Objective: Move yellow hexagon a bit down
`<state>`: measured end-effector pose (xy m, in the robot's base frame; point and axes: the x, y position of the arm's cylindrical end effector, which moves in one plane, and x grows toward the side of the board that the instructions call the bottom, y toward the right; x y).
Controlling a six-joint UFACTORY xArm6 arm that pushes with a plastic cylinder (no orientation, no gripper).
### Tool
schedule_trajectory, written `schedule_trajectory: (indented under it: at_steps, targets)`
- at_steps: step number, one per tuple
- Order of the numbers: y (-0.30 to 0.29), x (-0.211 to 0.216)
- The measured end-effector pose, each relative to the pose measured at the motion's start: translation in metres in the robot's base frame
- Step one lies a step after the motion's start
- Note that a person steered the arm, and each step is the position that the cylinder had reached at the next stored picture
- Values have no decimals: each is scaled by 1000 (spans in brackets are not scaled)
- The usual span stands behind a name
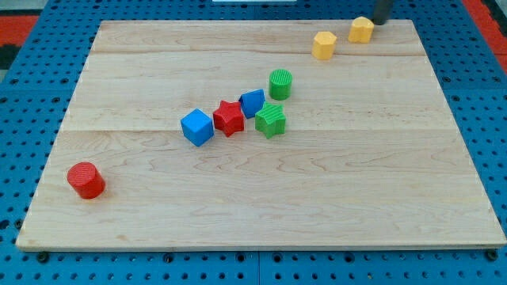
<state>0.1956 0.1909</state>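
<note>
Two yellow blocks lie near the board's top right. One yellow block [362,29] is close to the top edge, and the other yellow block [323,45] is lower and to its left. The lower one is the hexagon, and the upper one has a rounded, heart-like outline. My tip [378,21] comes down from the view's top edge. It is just to the right of the upper yellow block, touching it or nearly so.
A cluster sits mid-board: green cylinder [280,83], blue block [253,103], green star [271,120], red star [229,118] and blue cube [197,127]. A red cylinder [85,180] lies at the lower left. The wooden board [356,198] rests on a blue pegboard.
</note>
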Motion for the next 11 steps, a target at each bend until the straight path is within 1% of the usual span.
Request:
schedule_trajectory:
  at_steps: [1,2,3,4,5,6,8,9,10,11]
  targets:
    - [-28,76]
    - [-39,167]
    - [-37,189]
    - [-9,136]
    - [-19,70]
    - [-16,20]
    - [-115,46]
    - [-98,79]
    - [-94,53]
    - [-89,44]
